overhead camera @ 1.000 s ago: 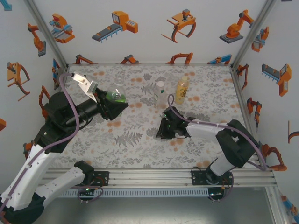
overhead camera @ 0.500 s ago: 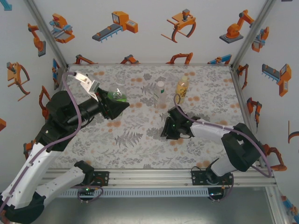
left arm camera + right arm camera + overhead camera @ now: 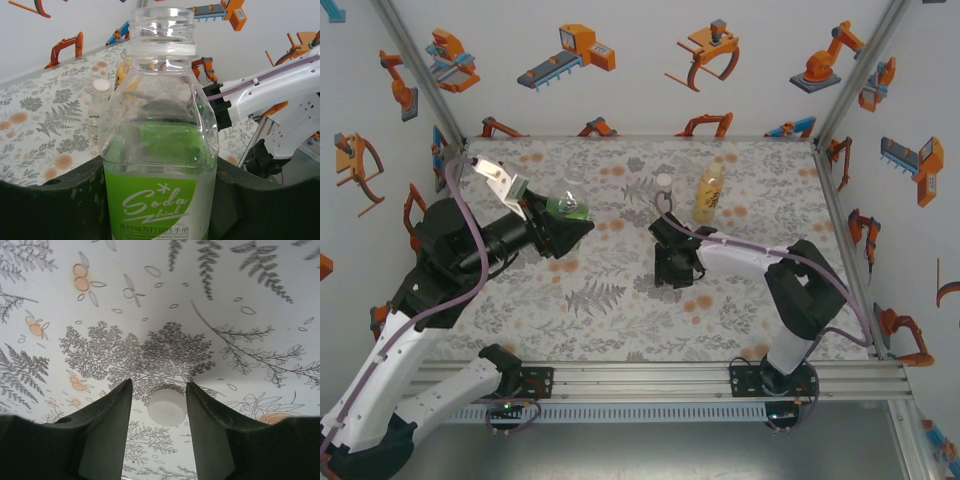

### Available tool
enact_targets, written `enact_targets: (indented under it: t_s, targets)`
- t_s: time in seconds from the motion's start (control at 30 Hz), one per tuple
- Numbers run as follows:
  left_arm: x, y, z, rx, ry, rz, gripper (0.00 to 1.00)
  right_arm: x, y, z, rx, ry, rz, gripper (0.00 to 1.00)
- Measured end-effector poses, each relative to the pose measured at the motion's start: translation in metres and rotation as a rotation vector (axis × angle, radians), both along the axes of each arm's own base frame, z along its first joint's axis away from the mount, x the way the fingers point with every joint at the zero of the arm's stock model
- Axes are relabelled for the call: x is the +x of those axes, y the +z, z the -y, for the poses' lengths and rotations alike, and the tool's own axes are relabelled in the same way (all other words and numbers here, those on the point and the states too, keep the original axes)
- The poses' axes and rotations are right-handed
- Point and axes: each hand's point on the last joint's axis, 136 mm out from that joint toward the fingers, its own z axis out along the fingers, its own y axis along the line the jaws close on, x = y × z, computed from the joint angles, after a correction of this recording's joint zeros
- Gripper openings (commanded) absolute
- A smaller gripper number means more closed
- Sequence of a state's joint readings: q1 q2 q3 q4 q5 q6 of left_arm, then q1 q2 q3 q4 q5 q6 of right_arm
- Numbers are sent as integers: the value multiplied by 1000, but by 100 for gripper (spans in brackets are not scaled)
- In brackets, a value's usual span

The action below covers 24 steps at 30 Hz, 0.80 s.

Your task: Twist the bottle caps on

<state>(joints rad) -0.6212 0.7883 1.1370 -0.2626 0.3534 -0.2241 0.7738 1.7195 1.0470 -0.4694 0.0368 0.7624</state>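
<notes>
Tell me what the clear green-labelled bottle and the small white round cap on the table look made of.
The clear green-labelled bottle: thin transparent plastic, glossy; its wall is dented and see-through. The small white round cap: probably opaque plastic, matte and smooth, without glare.

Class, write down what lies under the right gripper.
A white cap lies on the table, between the open fingers of the right gripper. The cap's underside and the patch of table beneath it are covered.
</notes>
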Motion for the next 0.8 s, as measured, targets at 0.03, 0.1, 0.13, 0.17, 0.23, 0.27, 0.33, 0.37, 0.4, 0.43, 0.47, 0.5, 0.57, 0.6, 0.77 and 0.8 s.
enact_targets:
  t_s: [0.03, 0.1, 0.13, 0.17, 0.23, 0.27, 0.33, 0.37, 0.4, 0.43, 0.47, 0.5, 0.57, 0.6, 0.77, 0.8]
  targets:
    - [0, 1, -1, -1, 2, 2, 0, -1, 1, -2, -24, 18, 3, 45]
    - [-1, 1, -2, -3, 5, 4, 0, -4, 1, -6, -64, 51, 8, 45]
    - [-1, 1, -2, -3, 6, 5, 0, -6, 1, -6, -84, 63, 8, 44]
    - [-1, 1, -2, -3, 6, 5, 0, -9, 0, -5, -99, 73, 6, 44]
    - [-1, 1, -2, -3, 7, 5, 0, -14, -1, -1, -129, 86, -2, 43]
    - [-1, 1, -2, -3, 9, 4, 0, -15, -2, 1, -140, 88, -4, 43]
    - [0, 2, -3, -4, 13, 5, 0, -17, -2, 4, -154, 90, -8, 42]
    - [-1, 2, -3, -4, 13, 6, 0, -17, -3, 5, -160, 91, -10, 42]
    - [0, 2, -3, -5, 15, 6, 0, -18, -3, 5, -165, 92, -11, 42]
    - [-1, 2, -4, -6, 16, 7, 0, -19, -3, 5, -169, 94, -12, 41]
    - [-1, 3, -4, -6, 16, 8, 0, -20, -3, 5, -170, 96, -13, 41]
    - [-1, 3, -4, -7, 16, 9, 0, -20, -3, 5, -172, 99, -12, 41]
    - [-1, 3, -4, -7, 16, 9, 0, -21, -3, 4, -172, 103, -12, 41]
    - [-1, 3, -4, -7, 16, 9, 0, -22, -3, 3, -172, 104, -12, 41]
    - [-1, 3, -4, -7, 17, 9, 0, -23, -3, 2, -168, 107, -15, 41]
    - [-1, 3, -4, -7, 16, 9, 0, -23, -3, 2, -167, 108, -17, 41]
